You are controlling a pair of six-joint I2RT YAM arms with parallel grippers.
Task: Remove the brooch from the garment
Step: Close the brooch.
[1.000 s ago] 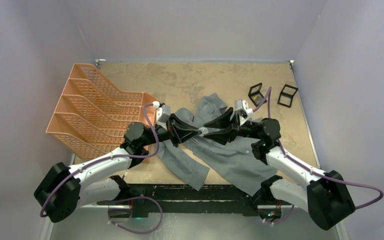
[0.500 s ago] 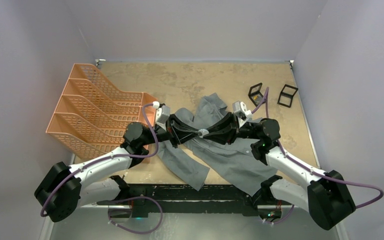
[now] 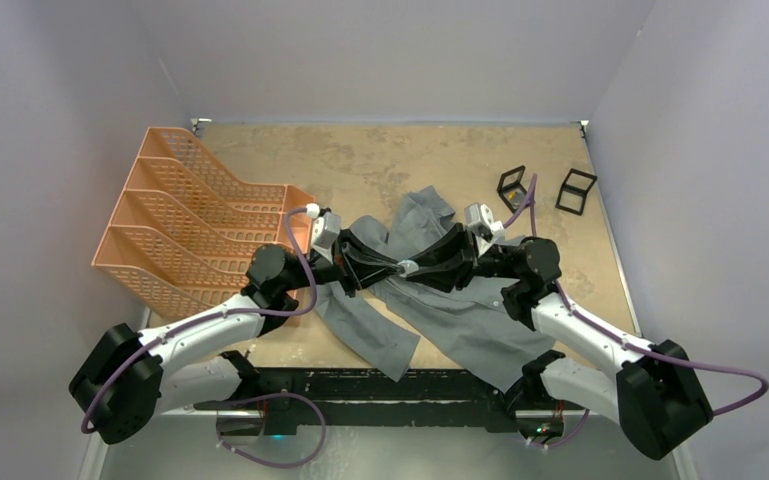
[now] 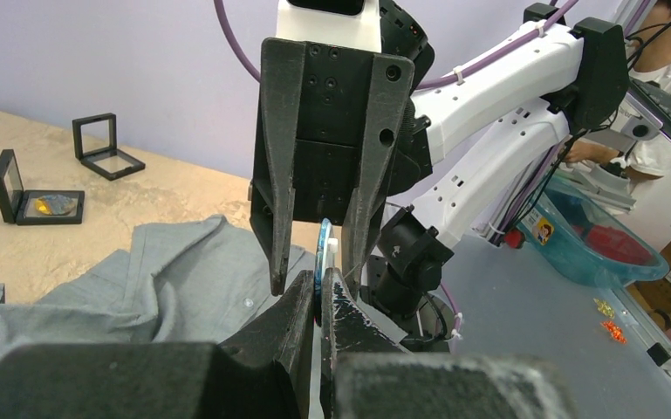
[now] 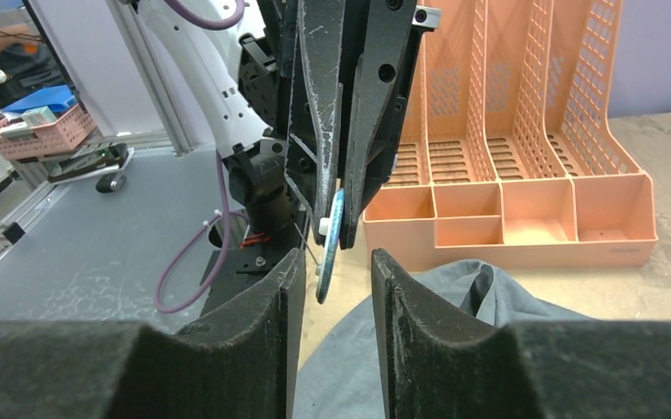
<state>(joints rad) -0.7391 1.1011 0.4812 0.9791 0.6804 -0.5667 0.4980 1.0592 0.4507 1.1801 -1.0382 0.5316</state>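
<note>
The grey shirt (image 3: 460, 315) lies spread on the table under both arms; it also shows in the left wrist view (image 4: 166, 271) and the right wrist view (image 5: 454, 349). The brooch (image 4: 323, 249) is a thin blue disc seen edge-on, with a white clasp on its back. My left gripper (image 4: 321, 284) is shut on its lower edge and holds it up off the shirt. In the right wrist view the brooch (image 5: 329, 244) sits between the open fingers of my right gripper (image 5: 336, 262), not clamped by them. In the top view the two grippers (image 3: 400, 266) meet tip to tip over the shirt.
An orange multi-slot file rack (image 3: 190, 215) stands at the left, close behind my left arm. Two small open black display boxes (image 3: 513, 186) (image 3: 576, 190) sit at the back right. Bare table lies beyond the shirt towards the back wall.
Both grippers have stayed about where they were, still tip to tip. The shirt has not moved.
</note>
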